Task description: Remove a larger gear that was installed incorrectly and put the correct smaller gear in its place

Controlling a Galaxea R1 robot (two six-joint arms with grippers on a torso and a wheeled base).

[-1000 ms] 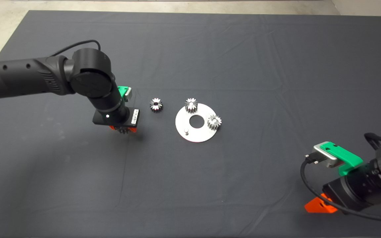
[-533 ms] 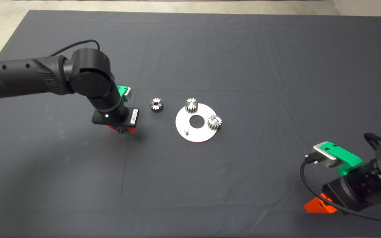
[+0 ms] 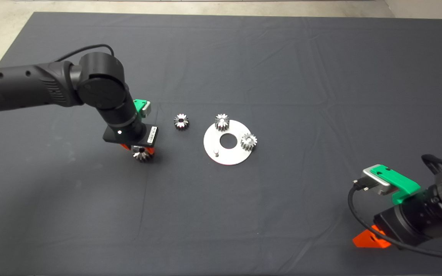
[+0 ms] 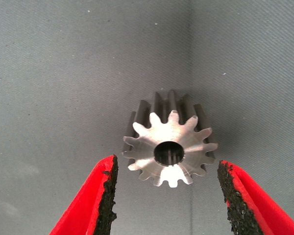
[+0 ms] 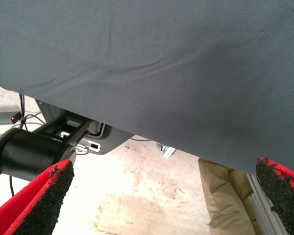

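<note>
Left wrist view: larger gear (image 4: 170, 147) between spread pincer (image 4: 167, 196) fingers.

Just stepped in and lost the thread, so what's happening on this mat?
The left gripper is over the larger gear, which lies on the mat to the left of the round plate. Its jaws are open, one on each side of the gear, not touching it. One peg on the plate is bare; two small gears sit on the plate. The smaller gear lies loose between gripper and plate. The right gripper waits, open, at the mat's lower right.
</note>
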